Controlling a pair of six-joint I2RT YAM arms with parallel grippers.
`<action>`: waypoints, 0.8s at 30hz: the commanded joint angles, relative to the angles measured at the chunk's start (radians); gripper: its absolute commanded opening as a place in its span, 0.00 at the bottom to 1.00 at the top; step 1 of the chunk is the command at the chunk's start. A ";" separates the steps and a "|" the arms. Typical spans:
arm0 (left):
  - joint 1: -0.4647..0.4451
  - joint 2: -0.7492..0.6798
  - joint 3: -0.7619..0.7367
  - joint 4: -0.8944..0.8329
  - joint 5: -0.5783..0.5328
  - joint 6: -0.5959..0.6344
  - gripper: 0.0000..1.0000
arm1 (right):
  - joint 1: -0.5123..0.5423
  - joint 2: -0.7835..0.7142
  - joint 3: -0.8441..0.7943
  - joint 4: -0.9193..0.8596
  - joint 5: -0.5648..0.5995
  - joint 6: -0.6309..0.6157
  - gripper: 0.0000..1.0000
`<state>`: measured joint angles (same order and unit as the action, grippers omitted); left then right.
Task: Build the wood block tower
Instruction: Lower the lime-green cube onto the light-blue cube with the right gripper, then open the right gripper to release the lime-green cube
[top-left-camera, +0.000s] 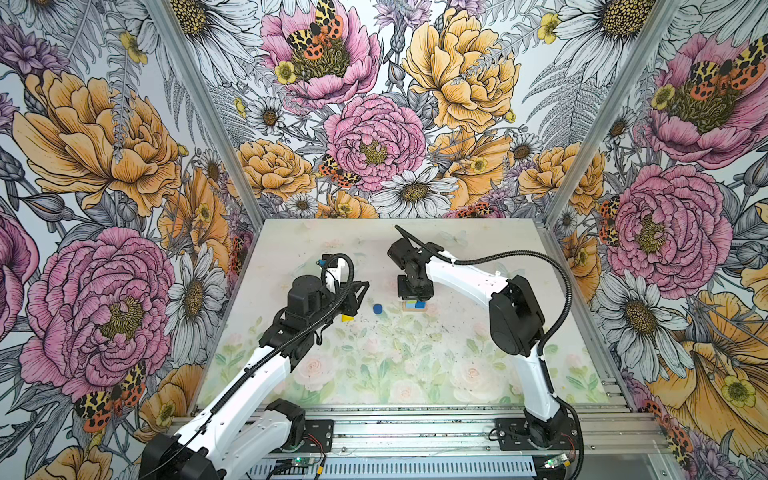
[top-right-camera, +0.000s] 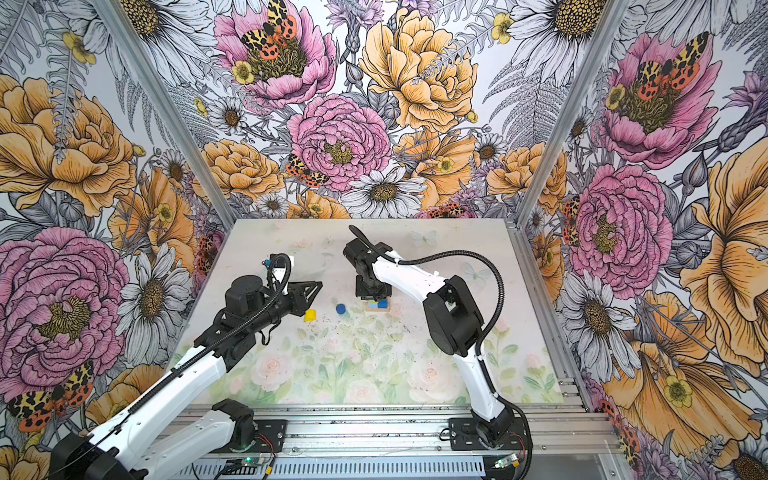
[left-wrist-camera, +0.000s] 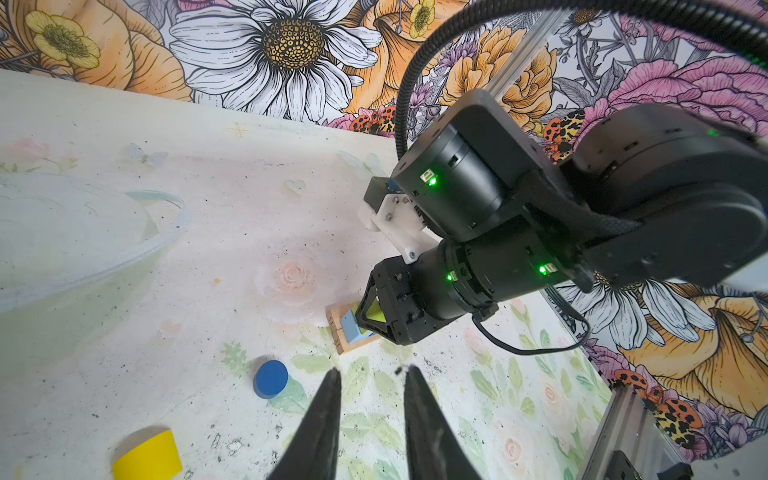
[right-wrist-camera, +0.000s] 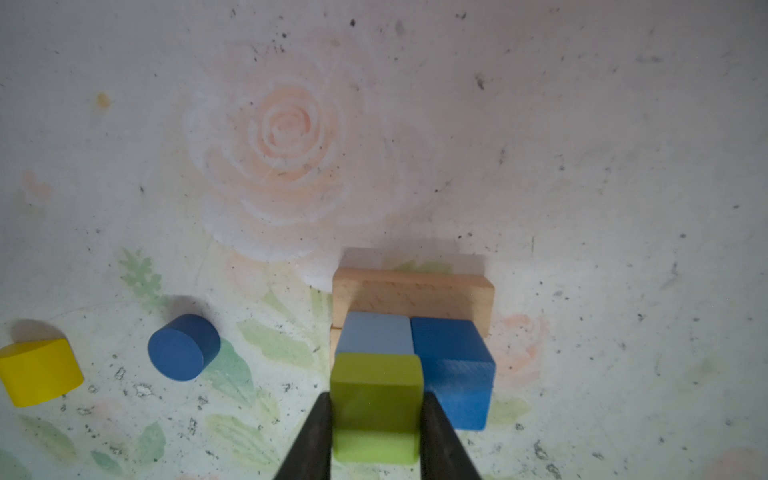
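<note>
Wood block tower (top-left-camera: 414, 305) is found part-built near the middle of the bench (right-wrist-camera: 582, 166), under the right arm in both top views. Two tan oblong wooden bars (right-wrist-camera: 411, 291) appear to be laid side by side as its base. A light blue wooden cube (right-wrist-camera: 376, 334) and a dark blue wooden cube (right-wrist-camera: 453, 353) are set touching on top of them. A lime-green wooden cube (right-wrist-camera: 376, 374) is clamped between the jaws of the right pincer (right-wrist-camera: 377, 397), over the near part of the light blue cube. Whether its underside is seated there cannot be told.

The left pincer (left-wrist-camera: 372, 372) is held with its jaws apart and nothing between them. It is near the blue wooden cylinder (left-wrist-camera: 270, 379) and the yellow wooden half-round (left-wrist-camera: 147, 457), which lie loose on the bench, apart from the stack.

Two hazards are judged likely. If the green cube is let go while overhanging the light blue cube's near edge, it may tip off. Because one finger stands just beside the dark blue cube, that cube could be shoved sideways when the jaws are spread, and the layer disturbed.

One container is seen: a clear plastic bowl (left-wrist-camera: 62, 241) towards the far left of the bench. Nothing can be made out inside it.
</note>
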<state>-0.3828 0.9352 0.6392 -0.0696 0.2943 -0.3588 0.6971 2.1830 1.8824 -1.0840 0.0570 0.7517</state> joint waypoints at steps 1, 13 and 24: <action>0.003 -0.018 -0.016 0.023 -0.028 0.019 0.28 | 0.005 0.006 0.025 -0.001 0.021 0.021 0.26; 0.002 -0.026 -0.023 0.025 -0.033 0.019 0.28 | 0.007 0.004 0.023 0.000 0.031 0.040 0.25; 0.002 -0.030 -0.024 0.023 -0.035 0.020 0.28 | 0.009 0.003 0.023 0.000 0.027 0.040 0.32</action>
<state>-0.3828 0.9234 0.6270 -0.0696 0.2794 -0.3588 0.6975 2.1830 1.8824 -1.0840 0.0605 0.7715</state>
